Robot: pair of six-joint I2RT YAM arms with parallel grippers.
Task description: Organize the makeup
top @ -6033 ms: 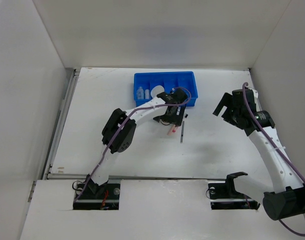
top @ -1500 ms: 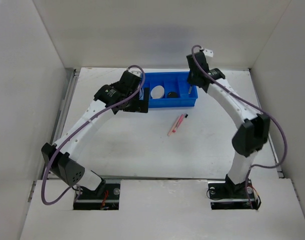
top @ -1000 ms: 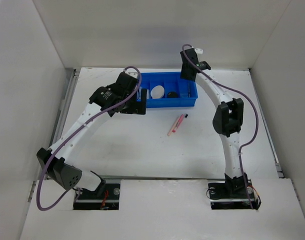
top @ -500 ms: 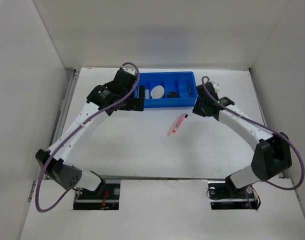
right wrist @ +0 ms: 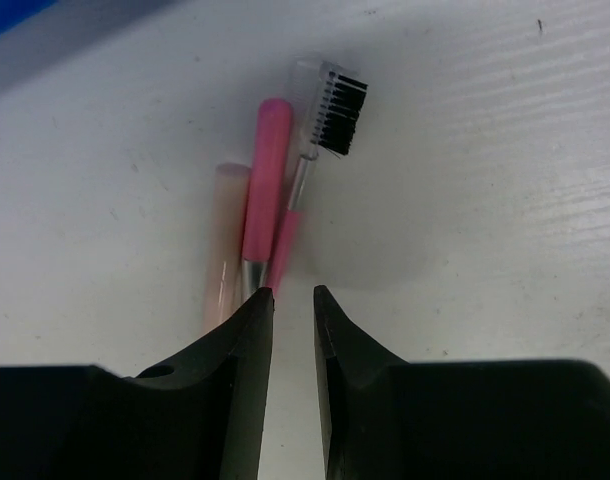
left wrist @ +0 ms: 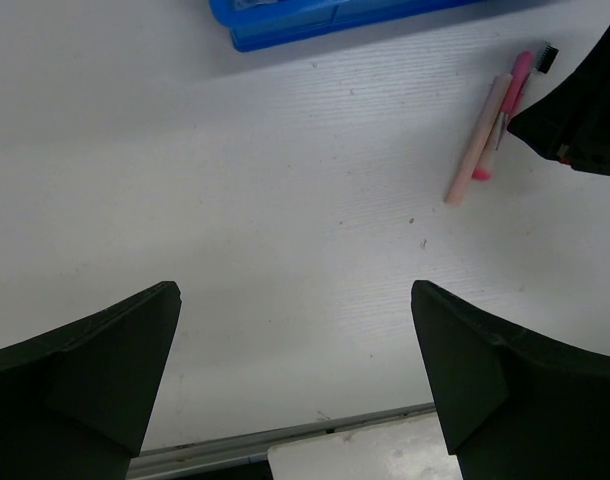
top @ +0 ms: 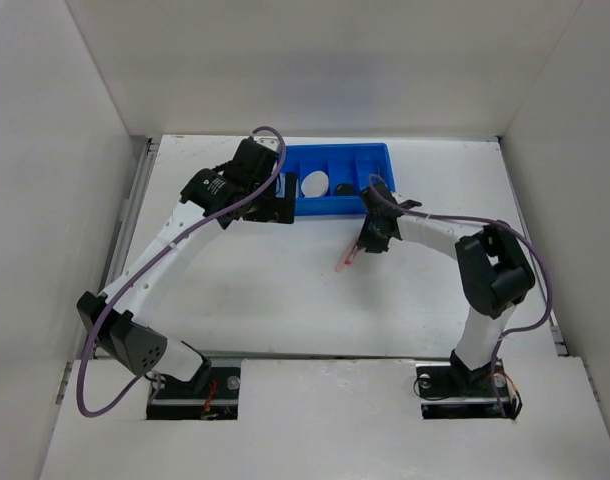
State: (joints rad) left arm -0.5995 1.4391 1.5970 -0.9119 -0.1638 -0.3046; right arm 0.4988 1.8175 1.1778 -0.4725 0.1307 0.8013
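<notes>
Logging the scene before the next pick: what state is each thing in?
left gripper: open, empty.
right gripper: jaws nearly together at the pencils' near ends; grip unclear.
pink pencil: flat on the table.
beige pencil: flat, beside the pink one.
comb brush: flat on the table.
round puff: in the blue tray.
dark compact: in the tray, beside the puff.

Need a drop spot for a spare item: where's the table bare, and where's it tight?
Bare: the broad near stretch of table short of the pencils; also the far right corner beside the blue tray. Crowded: along the tray's front, where the left tool, the right tool and the pencils bunch up.
</notes>
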